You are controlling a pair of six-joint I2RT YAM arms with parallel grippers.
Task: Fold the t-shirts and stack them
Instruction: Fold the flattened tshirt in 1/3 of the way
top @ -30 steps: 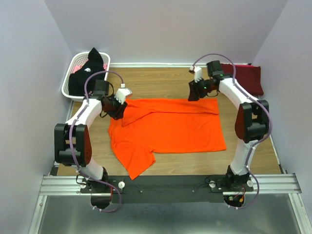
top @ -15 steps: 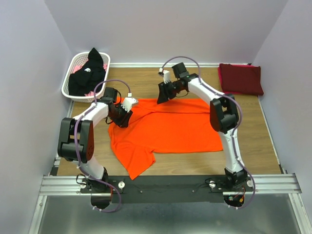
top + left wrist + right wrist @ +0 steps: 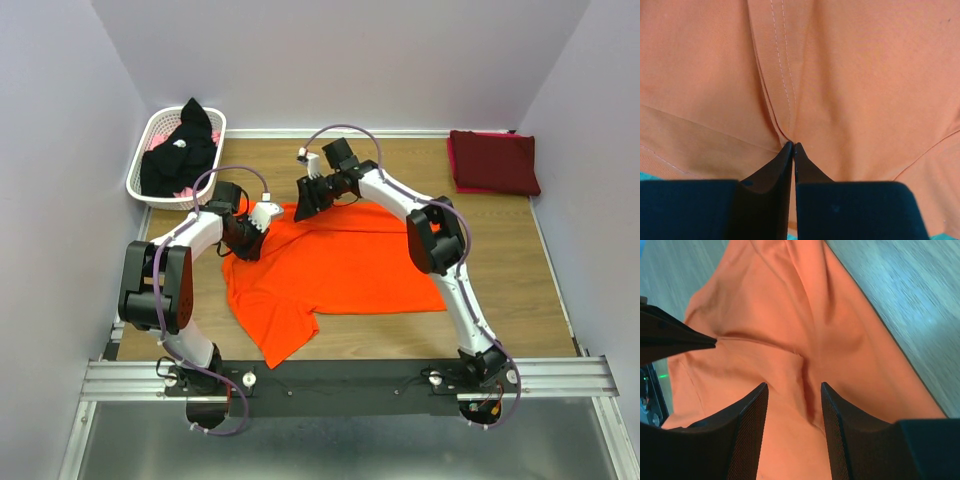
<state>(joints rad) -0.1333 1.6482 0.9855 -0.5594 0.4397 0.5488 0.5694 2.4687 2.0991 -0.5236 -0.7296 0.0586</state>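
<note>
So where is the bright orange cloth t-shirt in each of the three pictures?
Top external: the bright orange cloth t-shirt lies spread across the picture's centre.
Left wrist: it fills the picture, with a fold pinched in the left pincer.
Right wrist: it covers the middle, under the open right pincer.
Shared landmark: the left pincer, which is also the dark wedge at the right wrist view's left edge.
</note>
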